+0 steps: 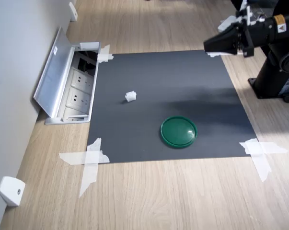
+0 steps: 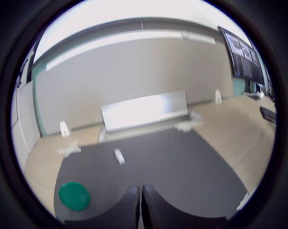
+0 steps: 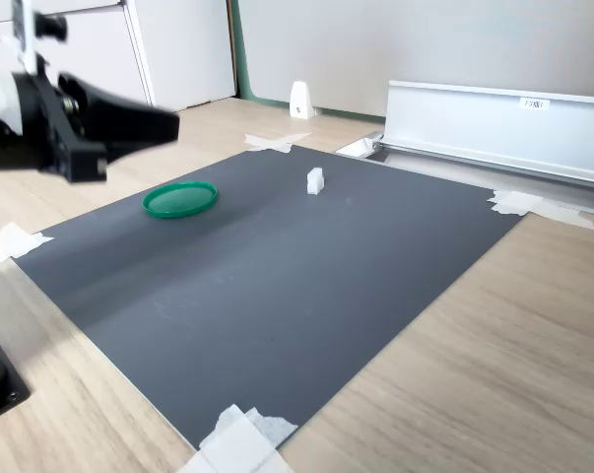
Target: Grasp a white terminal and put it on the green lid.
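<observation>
The white terminal (image 1: 130,96) (image 2: 119,156) (image 3: 315,180) stands alone on the dark mat, toward the wall side. The green lid (image 1: 179,131) (image 2: 74,195) (image 3: 180,198) lies flat on the mat, apart from the terminal and with nothing on it. My gripper (image 1: 206,46) (image 2: 141,188) (image 3: 173,123) hovers high over the mat's corner at the first exterior view's upper right, far from both. Its black fingers are pressed together and hold nothing.
The mat (image 1: 182,81) is taped at its corners to a wooden table. An open metal socket box (image 1: 72,93) (image 3: 494,123) sits along the wall. White wedge blocks (image 1: 11,190) (image 3: 300,100) stand by the wall. The arm's black base (image 1: 278,76) is beside the mat.
</observation>
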